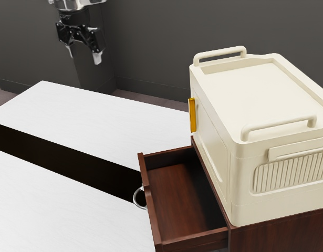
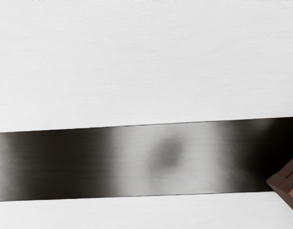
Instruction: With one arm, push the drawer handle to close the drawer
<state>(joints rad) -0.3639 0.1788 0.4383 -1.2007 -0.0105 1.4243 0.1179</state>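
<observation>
Going left to right in the exterior view: your pincer [image 1: 84, 53] is hanging high near the upper left, its fingers standing spread with a gap between them and gripping nothing. It's sitting well apart from the drawer, so you're getting no contact and no push yet. Below it the white desk [image 1: 72, 115] is running toward the middle, with a dark strip [image 1: 61, 163] cutting across it. Next you're reaching the handle [image 1: 135, 198], a metal ring that's sticking out of the drawer front [image 1: 151, 210] on the side facing the exterior view's left. The drawer [image 1: 174, 194] is standing open: you're looking down at its brown floor and side walls, so closing is reading as undone. Further right, the brown cabinet [image 1: 287, 233] is carrying a cream box [image 1: 256, 105] with a yellow tab [image 1: 192, 115] on its side; neither is looking like part of your job. In the wrist view you're facing the desk and the strip, and a brown corner [image 2: 285, 183] is poking in, probably the drawer's. Status: I'm calling it the approach step, with all of the closing left. You're needing to lower the pincer outside the handle, then push it straight toward the cabinet until the front is seating. Watch for slipping off the ring or pushing off-centre; the drawer could be binding.
</observation>
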